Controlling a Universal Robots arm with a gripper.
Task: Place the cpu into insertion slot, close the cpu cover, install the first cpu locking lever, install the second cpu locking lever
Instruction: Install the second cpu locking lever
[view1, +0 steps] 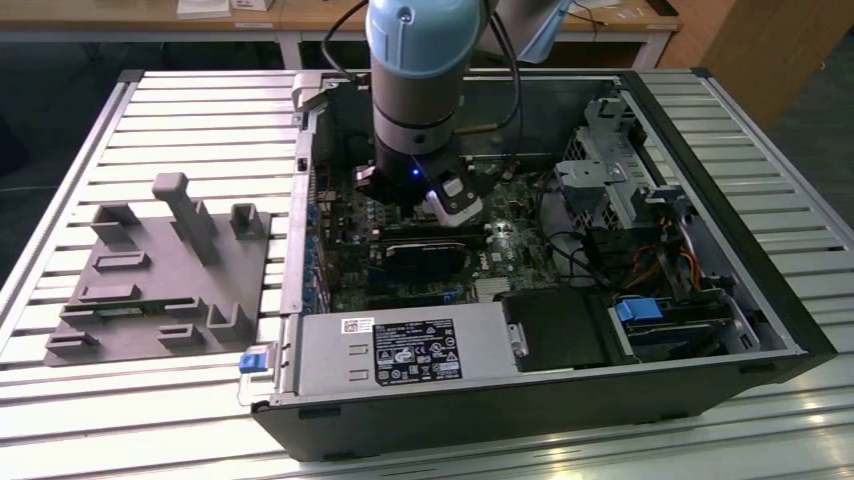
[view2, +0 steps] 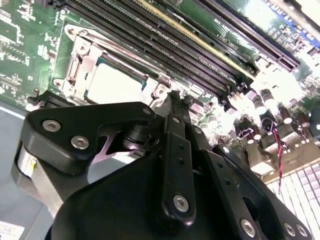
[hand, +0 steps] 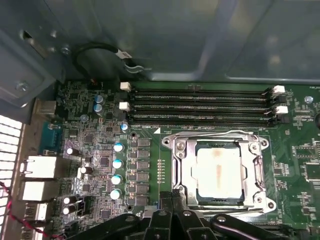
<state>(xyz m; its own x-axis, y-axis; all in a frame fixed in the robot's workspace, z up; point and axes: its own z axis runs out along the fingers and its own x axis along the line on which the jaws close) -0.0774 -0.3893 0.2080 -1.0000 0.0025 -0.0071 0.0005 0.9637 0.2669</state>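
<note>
Nearest my lens in both wrist views is the gripper (hand: 172, 200) itself, its black linkage crowding the foreground. From what I can see its fingers (view2: 176, 107) are drawn together into one narrow point with nothing between them, sitting just beside the near edge of the socket.

Working left to right across the exterior view: on the slatted worktop (view1: 200, 110) at the exterior view's left lies a grey fixture tray (view1: 160, 270), well apart from the job. Then comes the open computer case (view1: 534, 400), with the arm (view1: 414, 90) reaching down into its middle over the green motherboard (view1: 514, 240), and the drive bays (view1: 627, 190) on the exterior view's right.

The cpu (hand: 219, 170) already lies in the insertion slot (hand: 186, 167), its dull pale metal top showing through the window of the cpu cover (hand: 257, 170), which lies flat over it. The memory slots (hand: 200, 105) run just beyond the socket's far side. I cannot tell whether either locking lever is latched.

My judgement on handling: the chip is light, stiff and slick on top, and the contacts beneath it are fragile, so I would not press on it. The cover is thin sheet metal, springy, best pushed at its free edge. The levers will be stiff wire needing a firm sideways hook, taken at their bent ends.
</note>
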